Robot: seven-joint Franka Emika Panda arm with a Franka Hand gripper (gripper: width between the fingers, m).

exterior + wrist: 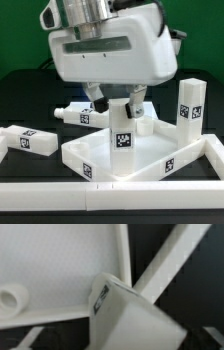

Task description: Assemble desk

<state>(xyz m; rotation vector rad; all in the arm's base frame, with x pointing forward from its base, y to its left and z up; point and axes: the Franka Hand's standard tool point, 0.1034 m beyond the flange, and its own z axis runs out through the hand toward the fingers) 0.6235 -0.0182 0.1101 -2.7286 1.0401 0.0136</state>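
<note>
The white desk top (150,158) lies rim-up in the middle of the table. One white leg (123,128) with a tag on its side stands upright in it. My gripper (115,100) hangs right over this leg, open, one finger on each side of its top and apart from it. In the wrist view the leg (130,317) fills the space between the jaws, above the desk top's floor (55,263) and a round socket (10,300). Another leg (188,104) stands upright at the exterior view's right. Two legs lie flat, one at the left (30,140) and one behind (78,114).
A low white wall (60,190) runs along the front and turns up the exterior view's right side (212,150), close to the desk top. A white bar (172,258) crosses the dark table beside the top's rim in the wrist view.
</note>
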